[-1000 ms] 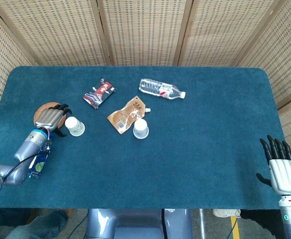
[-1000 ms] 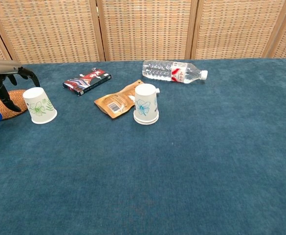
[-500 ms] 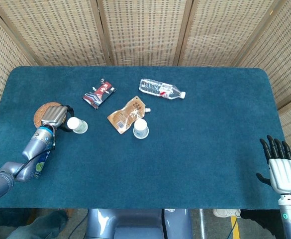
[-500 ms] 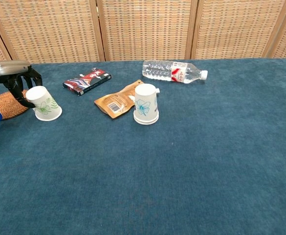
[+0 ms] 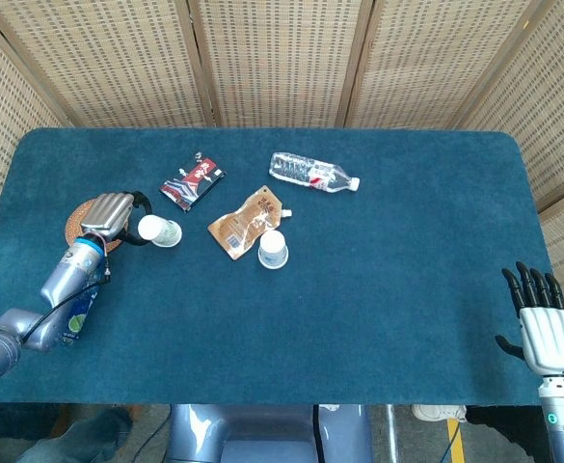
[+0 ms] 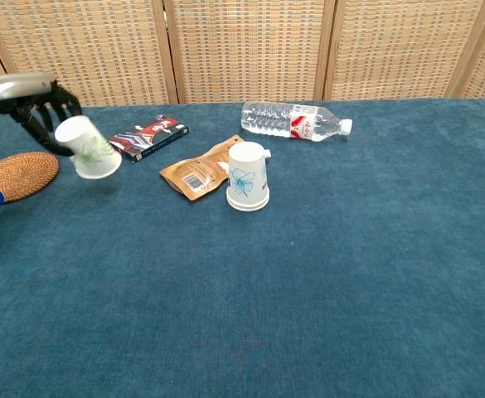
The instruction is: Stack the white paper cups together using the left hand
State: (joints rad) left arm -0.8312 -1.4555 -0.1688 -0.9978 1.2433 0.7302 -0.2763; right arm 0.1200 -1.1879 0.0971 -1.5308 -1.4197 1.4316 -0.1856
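Overhead, the left hand (image 5: 111, 214) grips a white paper cup (image 5: 159, 231) with a green leaf print, its dark fingers (image 6: 46, 116) curled around the cup's closed end. In the chest view the left hand (image 6: 28, 98) has this held cup (image 6: 88, 148) clear of the table (image 6: 308, 290), hanging over the blue cloth between the woven coaster (image 6: 16, 175) and the dark snack packet (image 6: 147, 138). The cup is tilted: its long axis slants, with the flat base up and toward the hand and the open rim down and to the right, toward the middle of the table.

A second white paper cup (image 6: 247, 176), printed with a blue flower, stands upside down on its rim, its axis upright, well apart from the held one. It appears to touch or overlap the edge of a flat brown spouted pouch (image 6: 199, 172). From above this cup (image 5: 273, 249) shows as a small round base just below the pouch (image 5: 248, 223).

Behind them a clear plastic water bottle (image 6: 295, 120) with a red label lies on its side, its white cap to the right. The coaster (image 5: 84, 220) is round and of coarse brown weave. A blue-capped bottle (image 5: 75, 317) lies under the left forearm near the table's left edge.

The right hand (image 5: 544, 320) shows only from above, past the table's right front corner, holding nothing, its dark fingers straight and slightly apart.

The table is covered in short-napped teal fabric, and woven cane screens (image 5: 272, 58) stand behind it.
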